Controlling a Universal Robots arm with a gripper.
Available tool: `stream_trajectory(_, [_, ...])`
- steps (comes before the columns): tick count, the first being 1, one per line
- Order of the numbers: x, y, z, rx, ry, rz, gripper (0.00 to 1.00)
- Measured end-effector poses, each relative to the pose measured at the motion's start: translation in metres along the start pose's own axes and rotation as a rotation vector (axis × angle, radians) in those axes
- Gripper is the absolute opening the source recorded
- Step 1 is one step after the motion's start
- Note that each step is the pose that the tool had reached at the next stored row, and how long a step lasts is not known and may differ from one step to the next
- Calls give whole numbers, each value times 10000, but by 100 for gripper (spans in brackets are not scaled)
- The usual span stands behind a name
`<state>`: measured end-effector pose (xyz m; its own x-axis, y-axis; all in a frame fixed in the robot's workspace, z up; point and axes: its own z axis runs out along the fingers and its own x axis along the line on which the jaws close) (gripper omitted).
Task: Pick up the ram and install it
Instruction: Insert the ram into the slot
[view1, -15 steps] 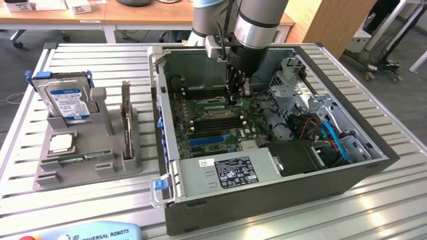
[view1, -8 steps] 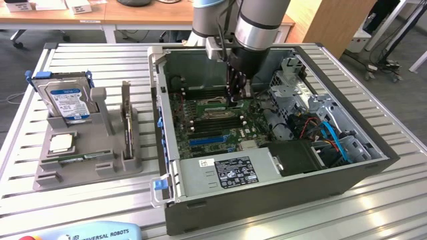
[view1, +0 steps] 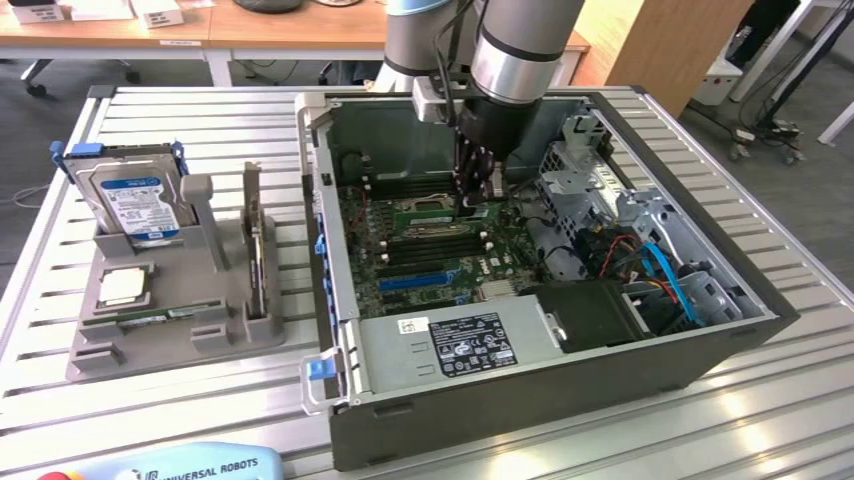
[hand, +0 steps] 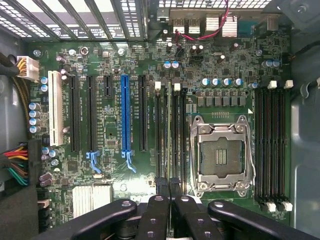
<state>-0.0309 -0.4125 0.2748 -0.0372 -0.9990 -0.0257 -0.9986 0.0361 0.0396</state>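
My gripper (view1: 477, 197) reaches down into the open computer case (view1: 340, 330), just above the motherboard (view1: 427, 240). It is shut on the ram (hand: 169, 135), a thin green stick seen edge-on between the two black fingers (hand: 156, 215). The stick hangs over the black memory slots (hand: 159, 130) with white clips, beside the empty processor socket (hand: 220, 150). I cannot tell whether its lower edge touches a slot. In the exterior view the fingers hide only a small part of the ram.
A grey holder (view1: 174, 335) stands on the slatted table at the exterior view's left, carrying a silver hard drive (view1: 134, 200) with a blue label and a square processor chip (view1: 120, 288). Inside the case are a power supply (view1: 454, 345), blue cables (view1: 667, 275) and a drive cage (view1: 587, 170).
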Motion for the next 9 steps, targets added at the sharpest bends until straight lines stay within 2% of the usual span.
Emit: stream_trajectory(9, [1,-1,29,0,-1,0,11])
